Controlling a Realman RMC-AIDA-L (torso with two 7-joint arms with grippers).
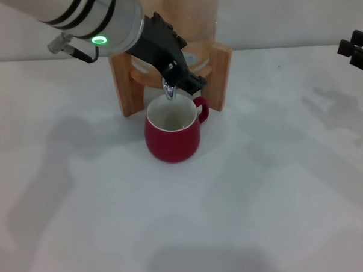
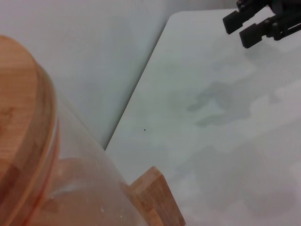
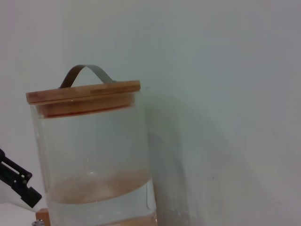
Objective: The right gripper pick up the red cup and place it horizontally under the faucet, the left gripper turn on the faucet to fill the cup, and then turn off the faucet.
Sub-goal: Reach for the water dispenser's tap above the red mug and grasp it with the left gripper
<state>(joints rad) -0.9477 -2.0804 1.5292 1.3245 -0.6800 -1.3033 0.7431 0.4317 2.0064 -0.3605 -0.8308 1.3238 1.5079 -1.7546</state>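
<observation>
The red cup [image 1: 172, 134] stands upright on the counter [image 1: 257, 205], directly below the faucet [image 1: 169, 90]. Just above the cup, the left claw [image 1: 183, 76] presses the faucet's lever. Well right of the cup, the right claw [image 1: 358, 52] hangs idle, fingers parted.

A rounded dark red ceramic cup [image 1: 172, 134] with an off-white inside and a red loop handle stands on the plain white desk [image 1: 269, 194], which carries soft grey shadows. The small faucet [image 1: 169, 90] is shiny chrome. The stand [image 1: 217, 74] and flat lid [image 3: 83, 92] are pale orange-brown wood; the clear glass jar [image 3: 91, 155] shows a brownish band. The left tool [image 1: 183, 76] is black, its arm white-grey with black bands and a green light. The right tool [image 1: 360, 50] is black.
</observation>
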